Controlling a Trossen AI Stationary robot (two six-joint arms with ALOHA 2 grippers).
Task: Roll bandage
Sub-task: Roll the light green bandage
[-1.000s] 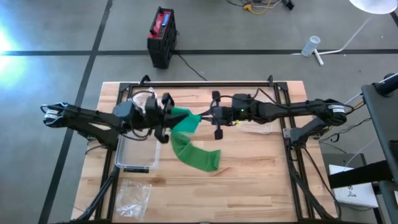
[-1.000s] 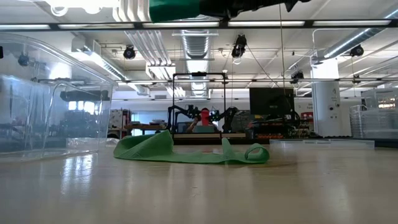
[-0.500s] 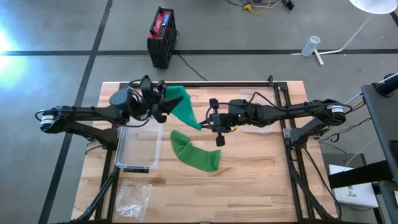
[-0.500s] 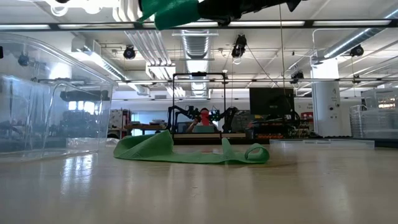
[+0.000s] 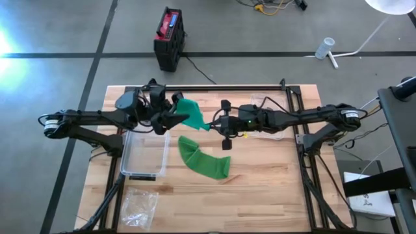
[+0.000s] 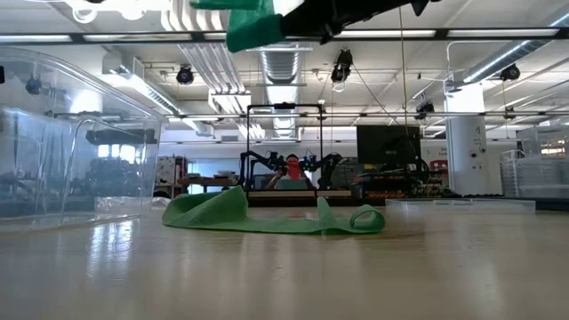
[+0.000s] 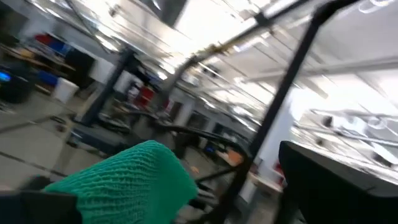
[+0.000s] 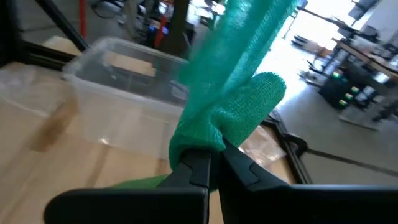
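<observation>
Above the middle of the wooden table [image 5: 260, 188], my right gripper [image 5: 214, 124] pinches a raised section of the green bandage [image 5: 192, 114], its two dark fingers [image 8: 200, 168] pressed together on the cloth, which bunches into a fold just past the fingertips and rises from there as a band. My left gripper [image 5: 170, 112] hangs just beside that lifted end, its fingers [image 5: 174, 102] spread apart with the green weave lying between them; I cannot tell whether either finger touches it. In my left wrist view the bandage [image 7: 134, 180] fills the near foreground against the blurred room beyond. A separate piece of green cloth lies loose on the tabletop in a crumpled, partly folded heap [image 5: 205, 161] near the table's centre; from table height that heap [image 6: 267, 213] sits low and flat, with a small curled loop at one end. A clear plastic bin [image 5: 144, 155] stands on the table under my left arm, beside the heap, and a crumpled clear plastic bag [image 5: 140, 205] lies near the table's front edge below it. Off the table, on the grey floor, a black and red box [image 5: 169, 38] stands with a cable running from it.
</observation>
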